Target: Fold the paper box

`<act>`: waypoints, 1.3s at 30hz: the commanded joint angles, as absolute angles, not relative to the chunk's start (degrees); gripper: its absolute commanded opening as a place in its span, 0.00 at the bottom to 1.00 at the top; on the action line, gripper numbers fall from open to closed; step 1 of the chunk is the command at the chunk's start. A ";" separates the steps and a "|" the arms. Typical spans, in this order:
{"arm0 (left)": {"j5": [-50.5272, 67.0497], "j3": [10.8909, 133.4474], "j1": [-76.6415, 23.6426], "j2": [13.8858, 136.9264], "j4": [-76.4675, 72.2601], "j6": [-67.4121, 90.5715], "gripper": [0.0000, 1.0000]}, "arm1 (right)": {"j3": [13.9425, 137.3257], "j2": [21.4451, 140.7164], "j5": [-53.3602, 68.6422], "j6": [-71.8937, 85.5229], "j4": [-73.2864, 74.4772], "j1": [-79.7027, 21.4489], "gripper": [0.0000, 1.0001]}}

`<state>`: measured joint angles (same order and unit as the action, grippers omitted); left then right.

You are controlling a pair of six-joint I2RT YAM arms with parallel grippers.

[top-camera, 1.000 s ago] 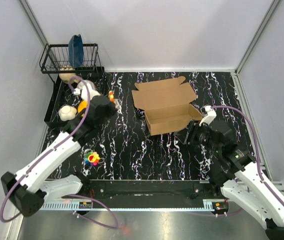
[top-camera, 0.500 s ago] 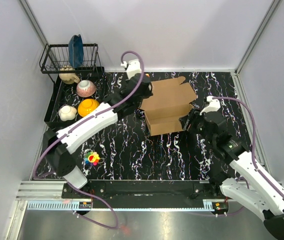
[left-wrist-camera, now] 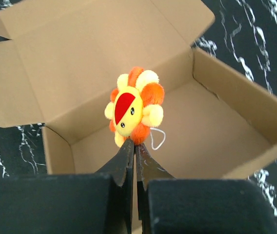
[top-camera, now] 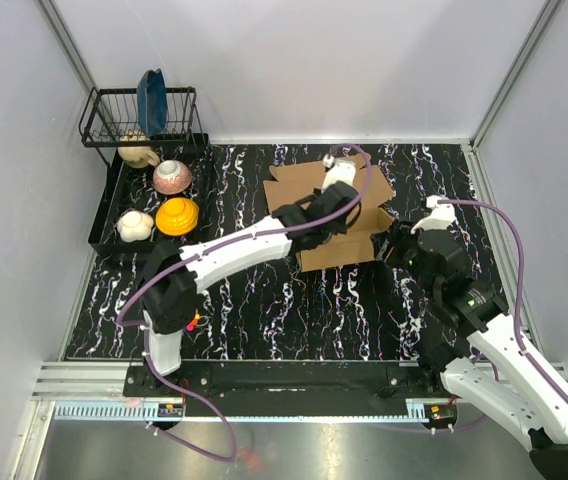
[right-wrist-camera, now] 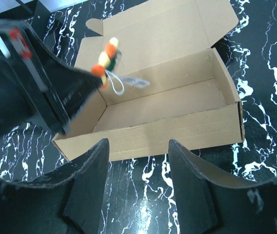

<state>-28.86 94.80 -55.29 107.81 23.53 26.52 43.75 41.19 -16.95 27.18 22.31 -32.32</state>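
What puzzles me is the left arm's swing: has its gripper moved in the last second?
Yes. The left gripper, fingers shut on the orange-and-yellow plush flower, swung right, from beside the black wire rack to above the open brown cardboard box.

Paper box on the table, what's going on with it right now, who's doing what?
The paper box sits on the table with its tray formed and its lid flap lying open behind it. The left end effector is shut on a small orange-and-yellow flower plush toy and holds it above the open tray, so it looks as if the toy may be dropped in. The right end effector hovers just in front of the box, open and holding nothing.
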 commanded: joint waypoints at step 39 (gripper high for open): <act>-33.58 63.11 -49.04 89.38 21.45 57.30 0.70 | 42.80 43.94 -27.51 27.42 26.10 -32.61 0.61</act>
